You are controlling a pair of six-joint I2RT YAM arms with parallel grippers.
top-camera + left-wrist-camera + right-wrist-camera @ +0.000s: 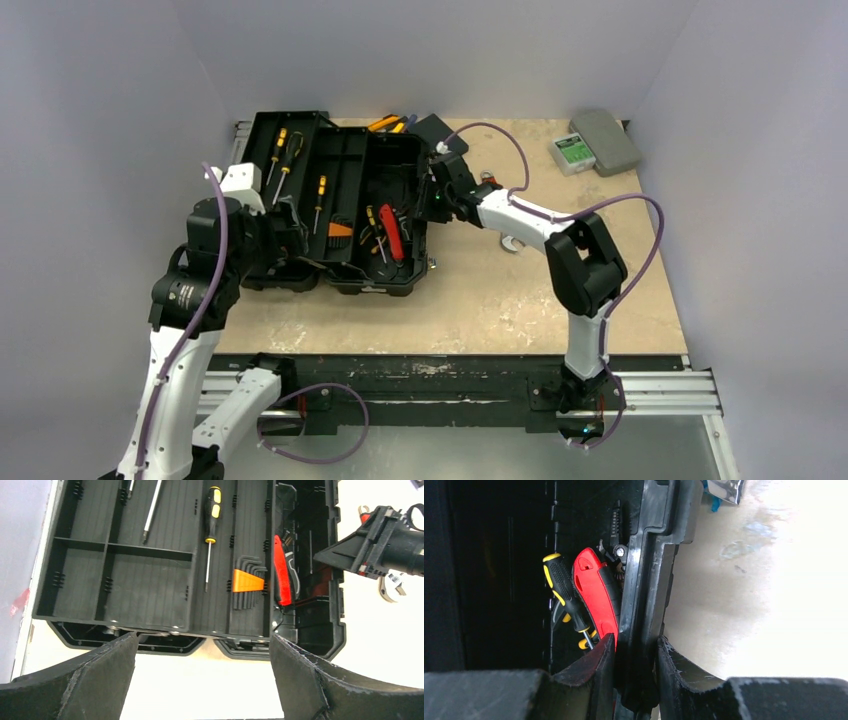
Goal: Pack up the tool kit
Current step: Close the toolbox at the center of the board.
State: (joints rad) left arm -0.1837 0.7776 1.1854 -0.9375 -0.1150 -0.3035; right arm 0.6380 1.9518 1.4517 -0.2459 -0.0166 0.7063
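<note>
The black toolbox (350, 165) lies open at the back left of the table, its tray (150, 580) holding screwdrivers (212, 510) and hex keys in an orange holder (247, 580). A red utility knife and a yellow-and-black screwdriver (564, 595) rest in the deep right compartment. My right gripper (636, 645) is shut on the toolbox's right wall (649, 580), one finger inside and one outside. My left gripper (202, 645) hangs open just in front of the tray's near edge, holding nothing. A wrench (510, 243) lies on the table beneath the right arm.
Behind the toolbox lie more yellow-handled tools (388, 123) and a small flat black box (438, 132). A grey case (605, 140) and a green-labelled device (572, 150) sit at the back right. The right arm (530, 220) stretches across the table's middle.
</note>
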